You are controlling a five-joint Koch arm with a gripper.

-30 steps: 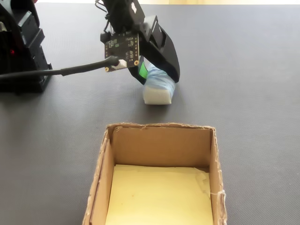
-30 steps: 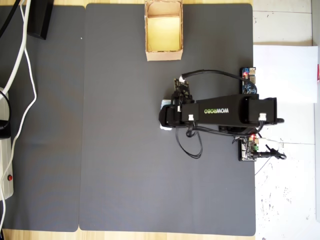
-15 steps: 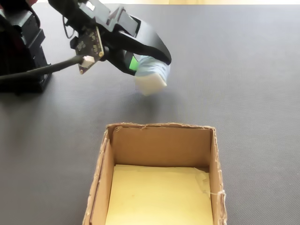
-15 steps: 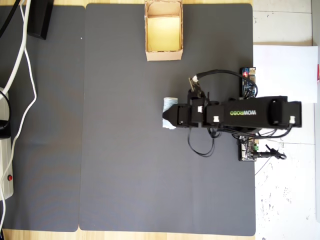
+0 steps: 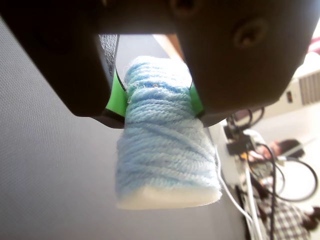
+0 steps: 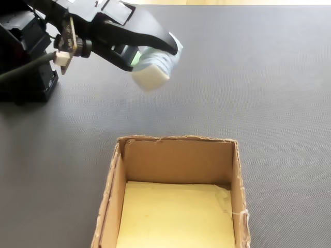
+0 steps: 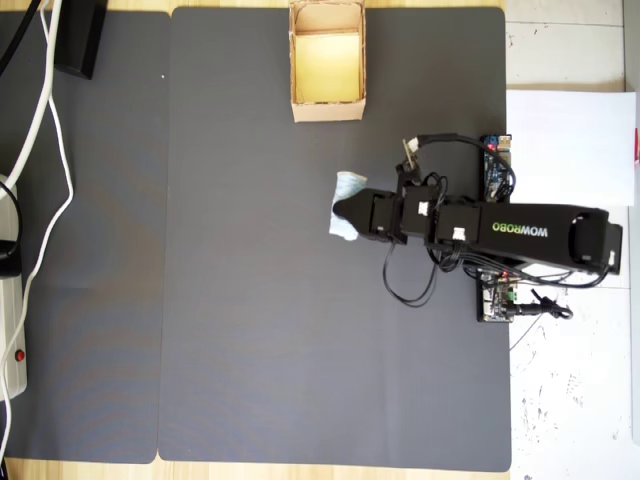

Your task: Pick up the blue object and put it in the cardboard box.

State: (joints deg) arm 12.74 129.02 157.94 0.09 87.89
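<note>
The fingers (image 5: 157,97) are clamped on the blue object (image 5: 162,145), one black jaw on each flank with a green pad pressed into the yarn on either side, and the roll hangs lifted clear of the bench (image 6: 258,77), with no contact visible in the fixed view. In the wrist view the hold sits on the part of the roll nearest the wrist, so more than half its length sticks out past the fingertips, ending in a flat white face that looks like a foam or felt core. It appears light and soft: the wound yarn is fuzzy and ribbed, and it seems to pinch in slightly between the pads, so I judge it will give under pressure instead of cracking, and the fibres should offer good friction against slipping. The risk, as I read it, is the long free end sagging or swinging, or loose strands snagging on a pad at release; a hold nearer the middle of its length, across the short width, would be steadier. In the overhead view the roll (image 7: 345,204) pokes out ahead of the fingers (image 7: 342,207), well apart from the cardboard box (image 7: 327,108), which stands open and empty further along the dark mat, so the carry is not yet done
</note>
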